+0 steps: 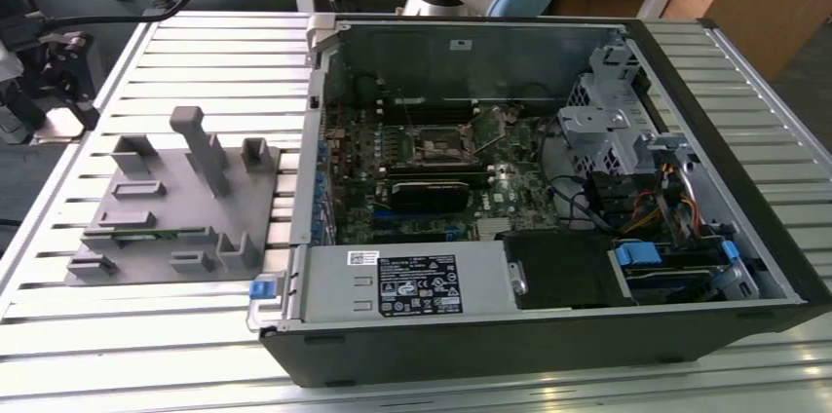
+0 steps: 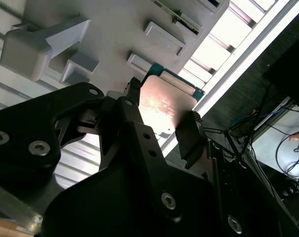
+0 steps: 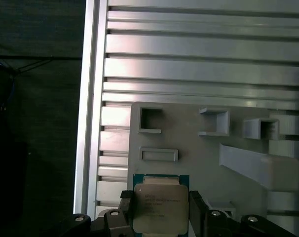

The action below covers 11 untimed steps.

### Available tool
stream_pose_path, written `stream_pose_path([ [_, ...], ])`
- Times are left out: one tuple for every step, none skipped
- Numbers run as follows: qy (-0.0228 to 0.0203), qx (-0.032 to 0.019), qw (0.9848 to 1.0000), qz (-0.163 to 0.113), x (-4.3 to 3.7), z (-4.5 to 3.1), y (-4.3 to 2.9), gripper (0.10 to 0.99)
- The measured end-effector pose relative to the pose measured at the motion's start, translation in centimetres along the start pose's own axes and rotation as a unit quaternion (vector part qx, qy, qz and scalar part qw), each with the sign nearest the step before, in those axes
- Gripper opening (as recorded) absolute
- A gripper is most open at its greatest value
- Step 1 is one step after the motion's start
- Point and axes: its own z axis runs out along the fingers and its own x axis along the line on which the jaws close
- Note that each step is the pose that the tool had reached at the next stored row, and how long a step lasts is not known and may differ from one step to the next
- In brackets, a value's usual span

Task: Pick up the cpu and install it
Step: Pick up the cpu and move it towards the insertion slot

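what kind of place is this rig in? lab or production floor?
Likely a robotics lab bench for PC assembly: an open computer case on a slatted aluminium table, a grey fixture plate beside it, and a claw gripping the cpu.

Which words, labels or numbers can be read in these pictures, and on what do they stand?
cpu, held in the hand: faint print, too blurred to read.
Black label on the power supply: too small to read.
White sticker on the case wall: too small.
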Motion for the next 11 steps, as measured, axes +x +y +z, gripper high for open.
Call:
stream_pose_path([
  [0.0,0.0,1.0,0.0,0.0,-0.04,0.0,0.541],
  [-0.0001,0.0,1.0,0.0,0.0,-0.07,0.0,0.541],
  [-0.0001,0.0,1.0,0.0,0.0,-0.11,0.01,0.541],
  [-0.0001,0.0,1.0,0.0,0.0,-0.15,0.01,0.541],
  [-0.0001,-0.0001,1.0,0.0,0.0,-0.17,0.01,0.541],
  [0.0,0.0,1.0,0.0,0.0,-0.21,0.01,0.541],
  [0.0,0.0,1.0,0.0,0.0,-0.25,0.01,0.541],
  [0.0,0.0,1.0,0.0,0.01,-0.27,0.01,0.541],
  [-0.0001,0.0,1.0,0.0,0.01,-0.3,0.01,0.541],
  [0.0,0.0,1.0,0.0,0.01,-0.34,0.02,0.541],
  [0.0,0.0,1.0,0.0,0.01,-0.37,0.02,0.541],
])
